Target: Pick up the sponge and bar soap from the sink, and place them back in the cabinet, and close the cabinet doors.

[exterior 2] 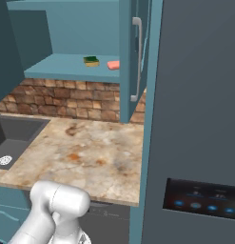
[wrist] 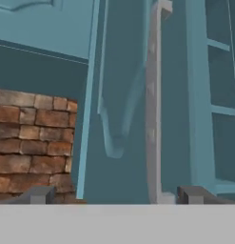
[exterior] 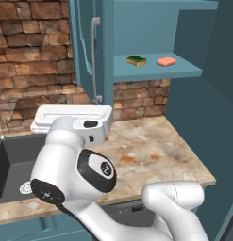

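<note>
The yellow sponge with its dark green top (exterior: 136, 60) and the flat salmon-pink bar soap (exterior: 166, 61) lay side by side, a little apart, on the teal inner shelf of the teal-blue wall cabinet (exterior: 155, 73) — both well away from the gripper (wrist: 116, 195). In the hand view the jaws stood spread wide, nothing between the two dark fingertips (wrist: 40, 194), and the vertical silver bar handle (wrist: 154, 105) of a tall teal cabinet door (wrist: 123, 95) rose just ahead of them, nearer the right-hand tip. Both cabinet doors (exterior: 89, 47) stood open. The white arm (exterior: 73, 160) was folded low over the mottled stone countertop (exterior: 151, 155) — beside the dark grey sink (exterior: 14, 160).
</note>
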Robot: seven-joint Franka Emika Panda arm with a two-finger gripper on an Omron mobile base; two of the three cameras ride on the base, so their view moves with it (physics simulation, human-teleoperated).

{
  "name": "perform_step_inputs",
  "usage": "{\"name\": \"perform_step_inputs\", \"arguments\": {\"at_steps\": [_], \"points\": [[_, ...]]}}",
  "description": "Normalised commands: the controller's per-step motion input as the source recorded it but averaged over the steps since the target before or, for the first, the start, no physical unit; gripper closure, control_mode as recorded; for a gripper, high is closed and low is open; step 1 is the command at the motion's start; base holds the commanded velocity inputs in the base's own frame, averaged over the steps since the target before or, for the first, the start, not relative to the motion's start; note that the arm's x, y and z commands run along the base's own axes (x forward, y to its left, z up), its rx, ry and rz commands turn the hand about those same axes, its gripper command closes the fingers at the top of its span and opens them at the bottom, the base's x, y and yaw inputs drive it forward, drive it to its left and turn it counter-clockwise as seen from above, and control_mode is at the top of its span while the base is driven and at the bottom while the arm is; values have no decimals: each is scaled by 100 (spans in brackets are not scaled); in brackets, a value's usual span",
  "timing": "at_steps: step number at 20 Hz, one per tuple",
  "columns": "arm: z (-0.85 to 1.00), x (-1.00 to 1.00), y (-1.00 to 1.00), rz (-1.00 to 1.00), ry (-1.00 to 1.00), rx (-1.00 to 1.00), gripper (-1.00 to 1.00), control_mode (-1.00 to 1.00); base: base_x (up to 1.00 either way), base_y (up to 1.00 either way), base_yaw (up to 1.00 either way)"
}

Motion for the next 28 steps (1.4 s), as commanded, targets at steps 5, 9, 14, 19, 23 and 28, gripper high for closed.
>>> {"name": "perform_step_inputs", "arguments": {"at_steps": [5,9,14,19,23,28], "points": [[0,31,16,-12,-5,0,-100,-100,0,0,0],[-6,38,18,-7,-2,0,-100,-100,0,0,0],[-15,40,22,0,0,0,-100,-100,0,0,0],[-13,49,23,0,0,0,-100,-100,0,0,0],[-1,36,5,0,0,0,-100,-100,0,0,0],[0,21,0,0,0,0,-100,-100,0,0,0]]}}
